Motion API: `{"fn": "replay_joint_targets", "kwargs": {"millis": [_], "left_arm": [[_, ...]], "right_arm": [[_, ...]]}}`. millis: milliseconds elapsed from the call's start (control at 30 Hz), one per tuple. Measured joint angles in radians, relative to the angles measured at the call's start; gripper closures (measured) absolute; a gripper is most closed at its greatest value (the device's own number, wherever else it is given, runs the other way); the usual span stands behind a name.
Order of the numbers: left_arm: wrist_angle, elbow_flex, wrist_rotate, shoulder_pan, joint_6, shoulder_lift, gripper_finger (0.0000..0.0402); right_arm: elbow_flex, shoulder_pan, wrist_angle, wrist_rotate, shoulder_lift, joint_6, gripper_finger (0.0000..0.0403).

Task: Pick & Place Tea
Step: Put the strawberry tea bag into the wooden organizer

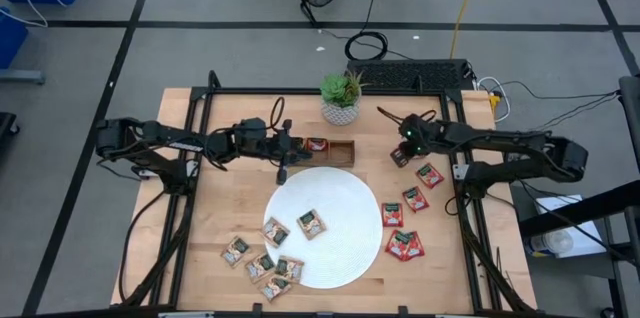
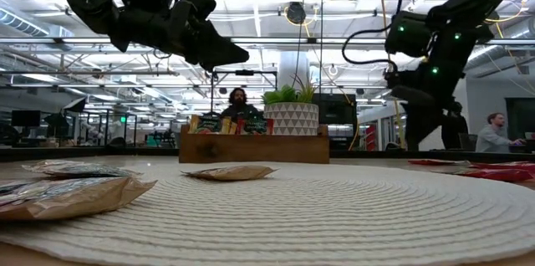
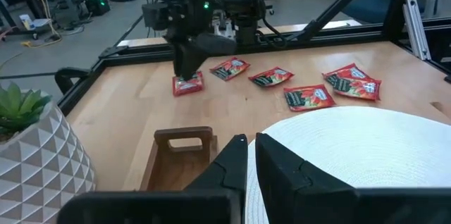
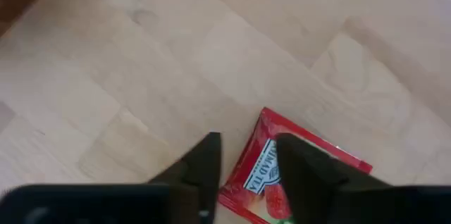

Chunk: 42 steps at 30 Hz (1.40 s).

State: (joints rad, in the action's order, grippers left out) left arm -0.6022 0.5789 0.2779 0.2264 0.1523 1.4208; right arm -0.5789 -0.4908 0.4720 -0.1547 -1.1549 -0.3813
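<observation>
Tea sachets mostly lie loose: tan sachets [image 1: 262, 258] at seven o'clock, red sachets [image 1: 408, 208] at four o'clock. Few fill the tray [image 1: 322, 151]. Right tool [image 4: 245, 157], parted, straddles a red sachet [image 4: 278, 175] on the bench [image 1: 225, 203]; left tool [image 3: 251, 150], nearly closed, holds nothing.

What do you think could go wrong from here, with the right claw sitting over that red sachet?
1. The right claw stands part open over a red sachet lying flat on the table; its fingers may slide over it without lifting it.
2. The left claw hangs shut above the wooden tray, so both arms could meet there.
</observation>
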Motion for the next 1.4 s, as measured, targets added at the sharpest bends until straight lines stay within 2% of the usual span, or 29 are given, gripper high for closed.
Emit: {"fn": "replay_joint_targets", "kwargs": {"millis": [200, 300, 400, 500, 633, 1000, 1100, 1200, 1333, 1400], "left_arm": [[0.000, 0.000, 0.000, 0.000, 0.000, 0.000, 0.0364], [0.000, 0.000, 0.000, 0.000, 0.000, 0.000, 0.0364], [0.000, 0.000, 0.000, 0.000, 0.000, 0.000, 0.0364], [0.000, 0.000, 0.000, 0.000, 0.000, 0.000, 0.0364], [0.000, 0.000, 0.000, 0.000, 0.000, 0.000, 0.0364], [0.000, 0.000, 0.000, 0.000, 0.000, 0.000, 0.0364], [0.000, 0.000, 0.000, 0.000, 0.000, 0.000, 0.0364], [0.000, 0.000, 0.000, 0.000, 0.000, 0.000, 0.0364], [0.000, 0.000, 0.000, 0.000, 0.000, 0.000, 0.0364], [0.000, 0.000, 0.000, 0.000, 0.000, 0.000, 0.0364]], "right_arm": [[0.000, 0.000, 0.012, 0.000, -0.112, 0.000, 0.0170], [-0.003, 0.000, 0.013, -0.001, -0.162, -0.021, 0.0147], [-0.005, 0.000, 0.039, -0.001, -0.210, -0.050, 0.0147], [-0.004, 0.000, 0.093, 0.002, -0.252, -0.081, 0.0165], [-0.003, 0.001, 0.156, 0.002, -0.270, -0.116, 0.0209], [-0.001, 0.023, 0.178, 0.024, -0.262, -0.084, 0.0384], [-0.001, 0.063, 0.137, 0.010, -0.257, -0.050, 0.0390], [-0.026, 0.127, 0.127, -0.062, -0.252, -0.029, 0.0394], [-0.088, 0.265, 0.165, -0.241, -0.230, 0.054, 0.0396], [-0.129, 0.341, 0.100, -0.349, -0.207, 0.156, 0.0397]]}}
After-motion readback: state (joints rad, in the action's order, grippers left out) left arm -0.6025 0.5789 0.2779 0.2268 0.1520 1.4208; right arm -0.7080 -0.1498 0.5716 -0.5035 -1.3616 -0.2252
